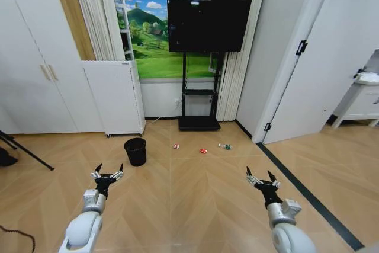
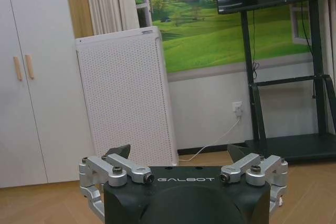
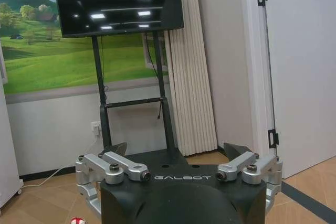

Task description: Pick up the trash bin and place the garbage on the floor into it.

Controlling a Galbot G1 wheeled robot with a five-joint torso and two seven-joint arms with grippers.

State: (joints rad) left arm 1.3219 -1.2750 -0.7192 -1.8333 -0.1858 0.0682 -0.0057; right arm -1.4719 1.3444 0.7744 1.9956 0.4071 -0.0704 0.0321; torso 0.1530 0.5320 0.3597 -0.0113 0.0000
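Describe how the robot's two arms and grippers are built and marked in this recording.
Both arms are smooth white-grey shells ending in black wrists. The left gripper and right gripper share a black housing lettered GALBOT, silver bolted linkages and dark pointed fingers. No loose cables show.

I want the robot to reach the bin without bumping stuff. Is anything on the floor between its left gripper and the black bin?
No. In the head view, only bare wooden floor lies between the left gripper and the trash bin.

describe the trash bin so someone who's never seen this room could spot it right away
Find the black TV on its stand against the back wall, then the tall white perforated appliance to its left. On the wooden floor before that appliance stands the trash bin: small, black, round mesh, far darker and shorter.
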